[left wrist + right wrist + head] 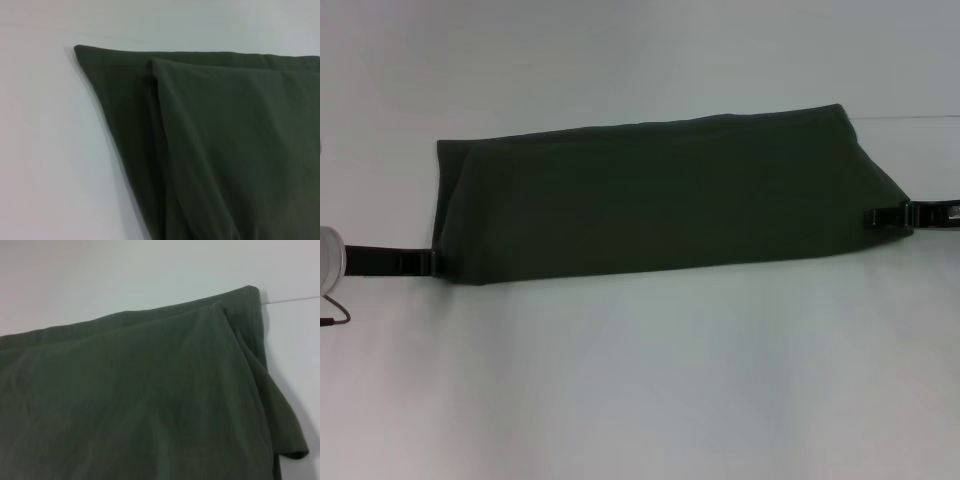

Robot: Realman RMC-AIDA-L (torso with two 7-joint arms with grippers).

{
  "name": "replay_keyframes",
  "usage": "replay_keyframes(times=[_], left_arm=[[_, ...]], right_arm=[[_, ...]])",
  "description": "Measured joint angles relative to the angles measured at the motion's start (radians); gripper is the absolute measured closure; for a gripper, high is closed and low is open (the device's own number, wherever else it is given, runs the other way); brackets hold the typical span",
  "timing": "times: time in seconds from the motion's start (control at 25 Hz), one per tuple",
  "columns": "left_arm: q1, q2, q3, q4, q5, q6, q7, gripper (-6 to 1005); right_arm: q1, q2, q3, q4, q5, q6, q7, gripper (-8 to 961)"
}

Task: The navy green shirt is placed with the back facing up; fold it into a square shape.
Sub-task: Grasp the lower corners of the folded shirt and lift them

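Note:
The navy green shirt (660, 195) lies across the white table as a long dark olive band, plain side up, no letters showing. Its near edge runs taut and straight between my two grippers, with a shadow under it. My left gripper (432, 262) is shut on the shirt's near left corner. My right gripper (882, 216) is part open at its near right corner. The left wrist view shows the shirt's (225, 150) doubled layers and far left corner. The right wrist view shows the shirt (140, 400) with its far right corner and a hanging fold.
The white table (640, 380) stretches wide in front of the shirt and behind it. A thin line (920, 118) crosses the table at the far right and also shows in the right wrist view (295, 300). A thin cable (335, 318) hangs by the left arm.

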State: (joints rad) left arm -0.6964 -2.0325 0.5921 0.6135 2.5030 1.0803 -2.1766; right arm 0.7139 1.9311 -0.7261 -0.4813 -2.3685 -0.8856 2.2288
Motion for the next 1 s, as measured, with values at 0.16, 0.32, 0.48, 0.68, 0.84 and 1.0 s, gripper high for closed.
replay_keyframes(times=[0.16,0.32,0.48,0.68,0.84,1.0], left_arm=[[0.000,0.000,0.000,0.000,-0.001,0.000,0.000,993],[0.000,0.000,0.000,0.000,-0.002,0.000,0.000,993],[0.000,0.000,0.000,-0.001,-0.004,0.000,0.001,992],[0.000,0.000,0.000,0.000,-0.004,0.001,0.001,993],[0.000,0.000,0.000,0.002,-0.003,0.001,0.001,993],[0.000,0.000,0.000,0.004,-0.002,0.001,0.002,992]], right_arm=[[0.002,0.005,-0.009,0.006,0.000,0.007,0.000,342],[0.004,0.010,-0.009,0.009,0.000,0.008,-0.007,343],[0.008,0.011,-0.012,0.016,-0.004,0.011,-0.011,404],[0.006,0.011,-0.027,0.016,-0.006,0.017,-0.012,532],[-0.001,0.005,-0.035,0.016,-0.006,0.019,-0.012,629],[-0.008,0.001,-0.031,0.017,-0.005,0.019,-0.018,746]])
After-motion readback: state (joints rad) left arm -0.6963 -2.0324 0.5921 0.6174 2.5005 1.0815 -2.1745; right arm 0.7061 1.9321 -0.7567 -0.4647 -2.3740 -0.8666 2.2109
